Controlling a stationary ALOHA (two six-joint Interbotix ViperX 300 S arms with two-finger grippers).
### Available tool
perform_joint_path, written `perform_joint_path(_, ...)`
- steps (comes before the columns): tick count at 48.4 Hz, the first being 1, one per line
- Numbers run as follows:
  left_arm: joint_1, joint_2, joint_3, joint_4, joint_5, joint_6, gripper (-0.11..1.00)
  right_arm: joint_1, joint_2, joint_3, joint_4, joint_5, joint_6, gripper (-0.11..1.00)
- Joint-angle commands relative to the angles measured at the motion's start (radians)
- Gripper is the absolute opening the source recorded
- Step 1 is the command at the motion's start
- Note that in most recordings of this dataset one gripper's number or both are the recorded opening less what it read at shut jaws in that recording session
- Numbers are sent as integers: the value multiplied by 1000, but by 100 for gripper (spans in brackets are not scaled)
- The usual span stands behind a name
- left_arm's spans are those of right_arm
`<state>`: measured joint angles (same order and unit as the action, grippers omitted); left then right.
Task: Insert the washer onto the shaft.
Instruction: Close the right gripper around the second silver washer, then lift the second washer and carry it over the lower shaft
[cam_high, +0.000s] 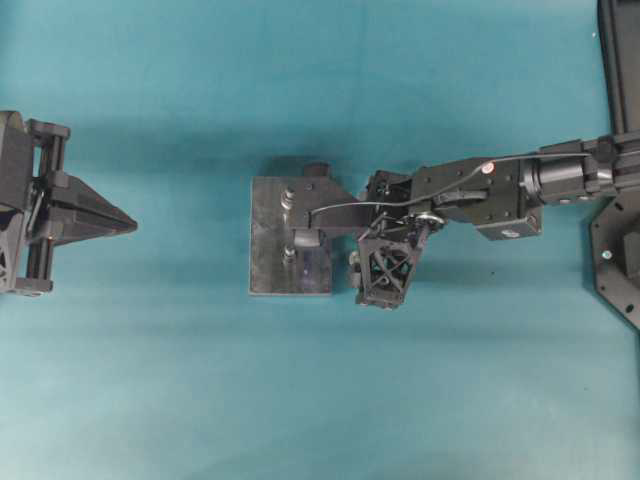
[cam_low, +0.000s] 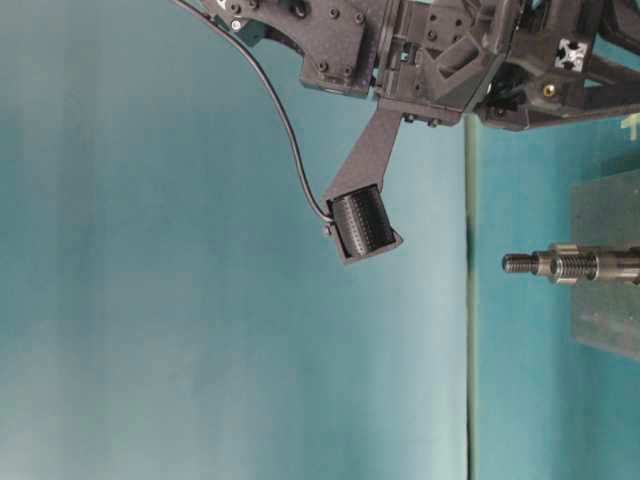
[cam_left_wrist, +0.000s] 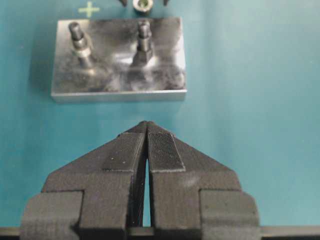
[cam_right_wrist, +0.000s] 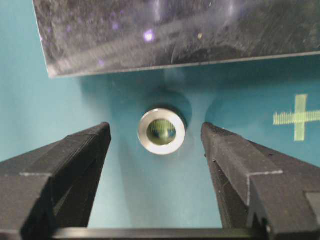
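Right hand wide open, straddling washer on tabletop beside plate; left hand closed, empty.

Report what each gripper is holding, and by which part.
Nothing is held. The right gripper is open, its fingers either side of the washer on the table, not touching it. The left gripper is shut on nothing.

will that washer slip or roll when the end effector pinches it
Probably slippery: the washer looks like polished metal with a rounded rim, so pads may skid off. Lying flat on the table, it likely slides rather than rolls. It looks rigid and unlikely to deform.
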<state>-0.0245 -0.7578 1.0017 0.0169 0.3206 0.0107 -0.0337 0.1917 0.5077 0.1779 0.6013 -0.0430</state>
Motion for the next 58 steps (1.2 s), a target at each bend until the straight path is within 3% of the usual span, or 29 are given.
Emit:
perform_joint_path(1,-2,0,-11,3,-8,-2,0,6,-11,-9,-2,-5,9,76)
perform_joint_path(7,-2,0,-11,3,-8,-2,0,11,-11,-9,-2,2,9,70)
perform_joint_path(17,-2,0,-11,3,-8,-2,0,12,-9,-9,-2,2,12,43)
perform_joint_path(22,-2,0,-11,3,-8,-2,0,14,-9,-11,-2,2,14,36)
perform_joint_path(40,-2,2,-11,3,-18,0,0,-2,-66,-64,-12,95,63,35)
perform_joint_path(47,-2,2,-11,3,-20,0,0,-9,-94,-141,-31,187,63,35)
perform_joint_path(58,-2,0,-11,3,-20,0,0,-3,-87,-298,-98,288,61,35)
